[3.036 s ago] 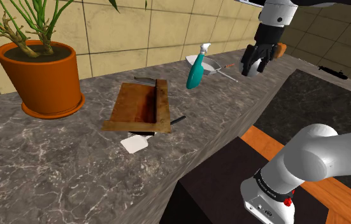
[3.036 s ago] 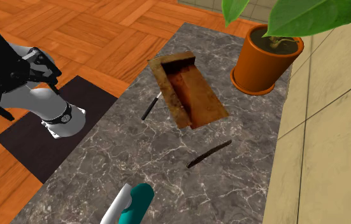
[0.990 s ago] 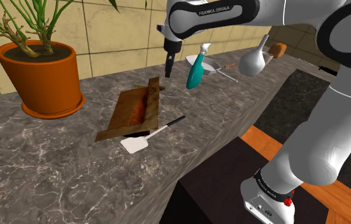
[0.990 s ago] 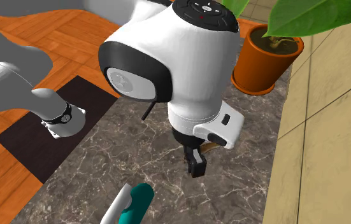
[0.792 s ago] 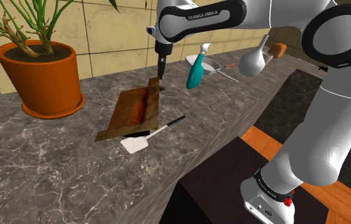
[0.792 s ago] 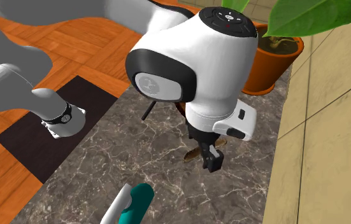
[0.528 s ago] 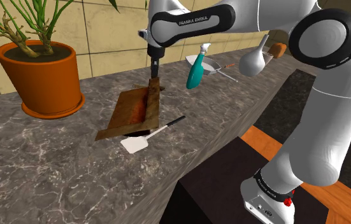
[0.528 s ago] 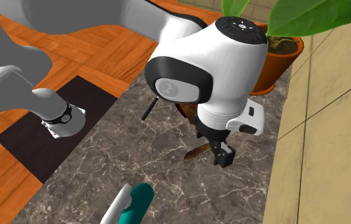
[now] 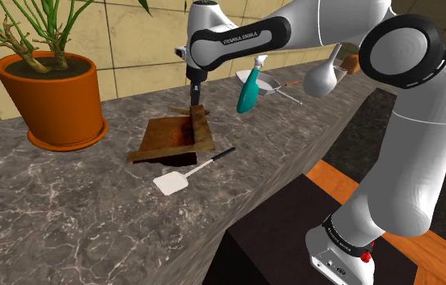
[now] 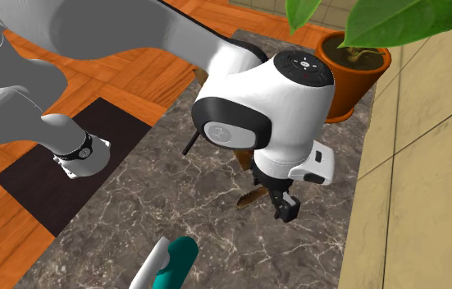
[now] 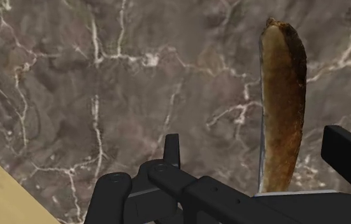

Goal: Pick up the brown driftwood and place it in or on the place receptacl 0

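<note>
The driftwood (image 11: 283, 108) is a long, slim brown piece lying flat on the dark marble counter (image 9: 75, 219). In the wrist view it runs between my gripper's (image 11: 260, 154) two black fingers, closer to one of them, and neither finger touches it. The fingers stand apart, so the gripper is open. In the second exterior view one end of the driftwood (image 10: 251, 199) pokes out from under the gripper (image 10: 285, 208), which hangs just above the counter. The brown wooden tray (image 9: 168, 139) lies right in front of the gripper (image 9: 194, 94) in the shoulder view.
An orange plant pot (image 9: 53, 101) stands at the shoulder view's left. A teal spray bottle (image 9: 248, 89) and a white ladle (image 9: 320, 78) are to the right of the gripper. A white spatula (image 9: 174, 181) with a black handle lies before the tray. A tiled wall backs the counter.
The arm swung from the shoulder view's right to behind the tray and came down over the driftwood. The wooden tray looks shifted from how it lay three seconds ago.
</note>
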You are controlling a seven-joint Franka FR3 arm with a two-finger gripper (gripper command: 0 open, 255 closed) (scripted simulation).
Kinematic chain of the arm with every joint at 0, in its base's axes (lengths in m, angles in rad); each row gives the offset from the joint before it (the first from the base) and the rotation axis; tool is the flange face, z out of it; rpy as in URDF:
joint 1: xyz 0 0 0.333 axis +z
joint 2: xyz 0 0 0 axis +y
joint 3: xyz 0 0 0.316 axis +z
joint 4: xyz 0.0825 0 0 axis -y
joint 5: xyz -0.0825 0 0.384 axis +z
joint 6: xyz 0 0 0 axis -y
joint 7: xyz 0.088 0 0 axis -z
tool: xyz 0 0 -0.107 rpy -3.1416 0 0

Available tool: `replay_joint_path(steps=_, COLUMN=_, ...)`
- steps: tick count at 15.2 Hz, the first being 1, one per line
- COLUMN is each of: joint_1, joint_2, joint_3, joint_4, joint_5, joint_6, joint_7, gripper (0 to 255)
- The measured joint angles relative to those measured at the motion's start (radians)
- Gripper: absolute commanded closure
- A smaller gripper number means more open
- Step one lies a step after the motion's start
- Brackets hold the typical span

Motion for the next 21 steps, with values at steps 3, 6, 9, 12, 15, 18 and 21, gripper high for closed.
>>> replay_joint_path(steps=3, joint_1=0.0, joint_2=0.001, joint_3=0.0, joint_4=0.001, joint_5=0.0, joint_6=0.001, joint_7=0.0, gripper=0)
replay_joint_path(steps=6, joint_1=0.002, joint_2=0.0, joint_3=0.0, joint_4=-0.003, joint_5=0.0, joint_6=0.002, joint_7=0.002, gripper=255)
replay_joint_path(steps=9, joint_1=0.003, joint_2=-0.001, joint_3=0.002, joint_4=-0.006, joint_5=0.0, joint_6=0.001, joint_7=0.002, gripper=255)
replay_joint_path(steps=12, joint_1=0.003, joint_2=-0.001, joint_3=0.002, joint_4=-0.007, joint_5=0.0, joint_6=0.001, joint_7=0.002, gripper=255)
replay_joint_path(steps=15, joint_1=0.003, joint_2=-0.001, joint_3=0.002, joint_4=-0.007, joint_5=0.0, joint_6=0.001, joint_7=0.002, gripper=0)
replay_joint_path(steps=18, joint_1=0.024, joint_2=0.027, joint_3=0.003, joint_4=0.051, joint_5=0.001, joint_6=-0.045, joint_7=0.055, gripper=0)
replay_joint_path(steps=21, joint_1=0.069, joint_2=0.096, joint_3=0.006, joint_4=0.187, joint_5=0.006, joint_6=-0.146, joint_7=0.167, gripper=0)
